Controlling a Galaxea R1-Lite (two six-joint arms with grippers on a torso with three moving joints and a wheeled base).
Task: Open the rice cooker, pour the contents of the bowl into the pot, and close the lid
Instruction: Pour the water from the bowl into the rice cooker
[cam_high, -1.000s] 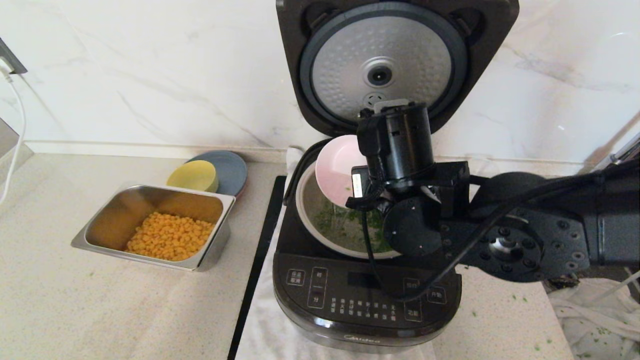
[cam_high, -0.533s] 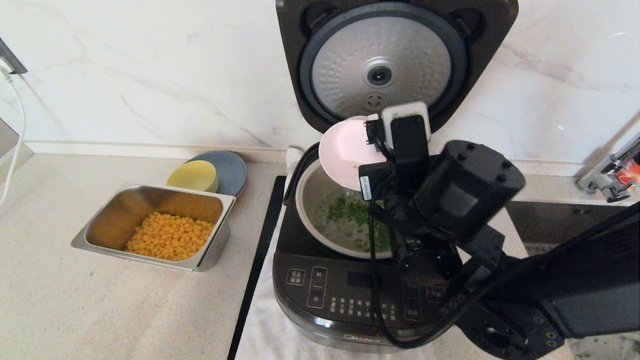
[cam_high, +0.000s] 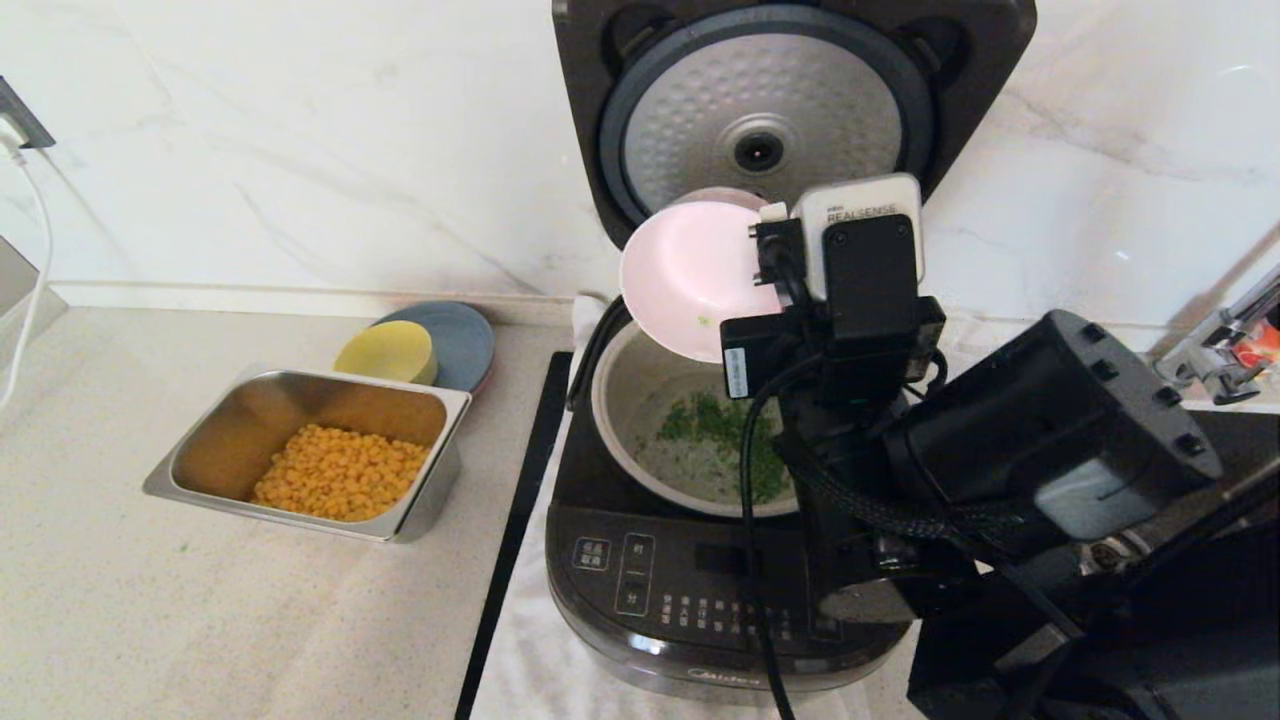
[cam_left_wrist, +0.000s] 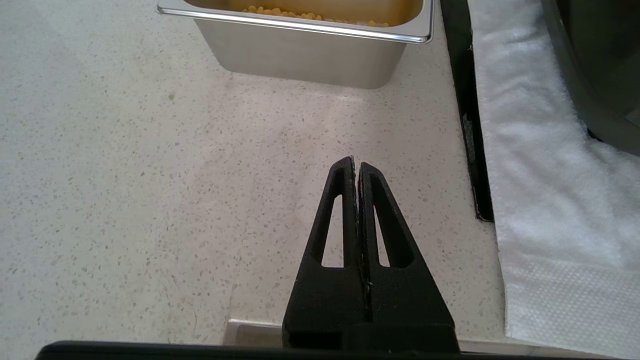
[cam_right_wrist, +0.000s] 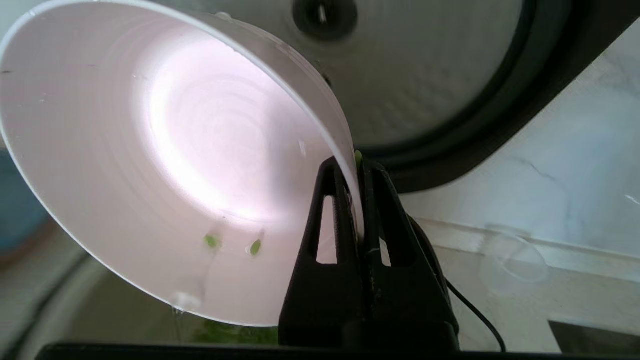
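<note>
Pinched on the rim of the pink bowl (cam_right_wrist: 165, 165), the right gripper (cam_right_wrist: 356, 165) holds it tilted above the pot (cam_high: 625, 385), close under the raised lid (cam_high: 770, 110). Left gripper (cam_left_wrist: 356, 167), fingers pressed together and empty, hangs over bare counter (cam_left_wrist: 125, 175) near the steel tray (cam_high: 425, 505) of corn (cam_high: 340, 470). Going rightward, the yellow bowl (cam_high: 385, 352) rests on a blue plate (cam_high: 465, 335); then the rice cooker (cam_high: 650, 600) follows. Chopped greens (cam_high: 715, 430) lie in the pot, partly hidden by the arm, which also covers the cooker's right side; two flecks cling inside the bowl.
</note>
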